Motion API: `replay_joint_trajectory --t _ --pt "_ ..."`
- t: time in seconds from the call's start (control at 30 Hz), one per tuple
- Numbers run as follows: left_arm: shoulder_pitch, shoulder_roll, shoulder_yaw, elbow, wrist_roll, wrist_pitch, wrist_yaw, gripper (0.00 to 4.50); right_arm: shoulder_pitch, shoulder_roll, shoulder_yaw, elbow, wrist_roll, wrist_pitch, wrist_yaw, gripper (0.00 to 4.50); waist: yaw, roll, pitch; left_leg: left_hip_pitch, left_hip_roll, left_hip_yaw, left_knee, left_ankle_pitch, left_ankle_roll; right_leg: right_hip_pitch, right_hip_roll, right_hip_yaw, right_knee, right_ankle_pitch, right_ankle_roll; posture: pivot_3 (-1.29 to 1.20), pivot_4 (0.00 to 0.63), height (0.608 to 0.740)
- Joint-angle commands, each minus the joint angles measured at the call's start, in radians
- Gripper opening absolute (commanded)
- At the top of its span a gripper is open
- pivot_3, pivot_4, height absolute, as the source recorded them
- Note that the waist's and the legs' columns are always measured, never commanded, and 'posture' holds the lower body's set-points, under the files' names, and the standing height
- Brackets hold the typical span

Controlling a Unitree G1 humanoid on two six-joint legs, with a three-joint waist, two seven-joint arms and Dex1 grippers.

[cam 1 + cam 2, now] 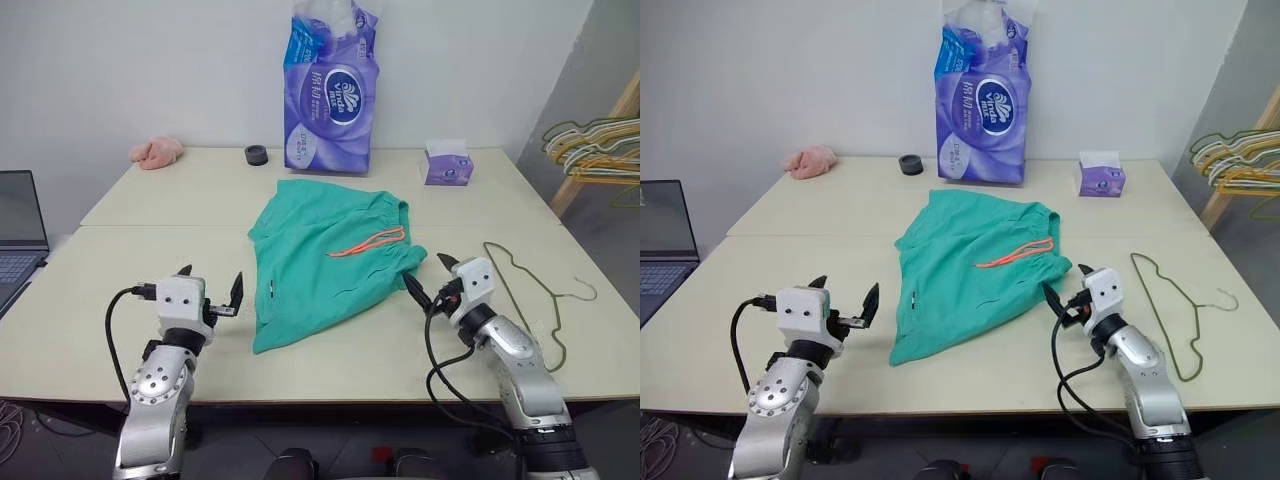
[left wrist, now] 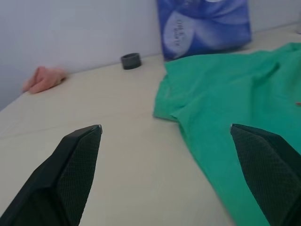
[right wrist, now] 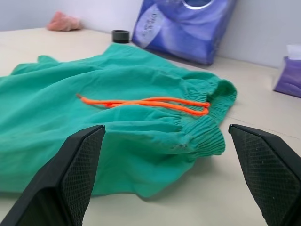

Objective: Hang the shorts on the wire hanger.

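The shorts lie flat on the worktop, waistband end just beside the right pincer. Both pincers are wide open and empty; the left pincer is farther away.

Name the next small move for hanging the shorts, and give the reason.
Probably ease the right gripper forward onto the waistband of the shorts: it is open just short of it, and the wire hanger lies untouched beside it.
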Motion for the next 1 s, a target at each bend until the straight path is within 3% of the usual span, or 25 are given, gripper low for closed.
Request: replay_joint_trajectory --t 0.03,0.27,0.6,0.73,0.8,1.0 --pt "-0.018 0.127 -0.118 -0.040 -0.023 0.028 -0.226 4.47 0.009 -0.097 0.056 -0.096 0.007 -0.036 0.156 4.50 -0.001 0.000 0.000 0.000 0.000 0.000 0.000 0.000 0.000 0.000 0.000 0.000 0.000 0.000 0.000 0.01 0.000 0.740" --pt "-0.109 0.341 -0.289 -0.014 -0.007 0.105 -0.507 4.47 0.043 -0.284 0.131 -0.222 0.013 -0.050 0.379 4.50 -0.019 0.002 -0.001 0.000 0.001 0.000 0.000 0.000 0.001 0.001 0.000 -0.001 -0.001 0.000 0.000 -0.02 0.000 0.740" --pt "-0.187 0.358 -0.373 0.182 0.131 0.071 -0.497 4.47 0.011 -0.284 0.138 -0.229 -0.030 -0.074 0.352 4.50 -0.042 0.001 -0.001 0.001 0.002 0.000 0.000 0.000 0.001 0.001 0.001 0.000 -0.001 -0.001 -0.001 -0.06 0.000 0.740" --pt "-0.204 0.352 -0.376 0.241 0.169 0.050 -0.465 3.66 -0.029 -0.281 0.145 -0.190 -0.093 -0.124 0.326 4.50 -0.045 0.002 -0.002 0.003 0.002 0.000 0.000 0.000 0.001 0.003 0.001 -0.001 -0.001 -0.001 0.000 -0.07 0.000 0.740" --pt "-0.218 0.348 -0.375 0.266 0.181 0.033 -0.452 3.02 -0.057 -0.284 0.157 -0.157 -0.137 -0.155 0.313 4.50 -0.048 0.002 -0.002 0.005 0.002 0.000 -0.001 0.000 0.001 0.004 0.001 -0.001 -0.001 -0.001 0.000 -0.07 0.000 0.740" --pt "-0.283 0.322 -0.320 0.291 0.159 -0.006 -0.408 1.18 -0.329 -0.336 0.328 0.213 -0.587 -0.446 0.127 4.50 -0.059 0.003 -0.002 0.008 0.002 0.001 -0.001 0.000 0.001 0.003 0.001 0.000 -0.001 -0.001 -0.001 -0.07 0.000 0.740"
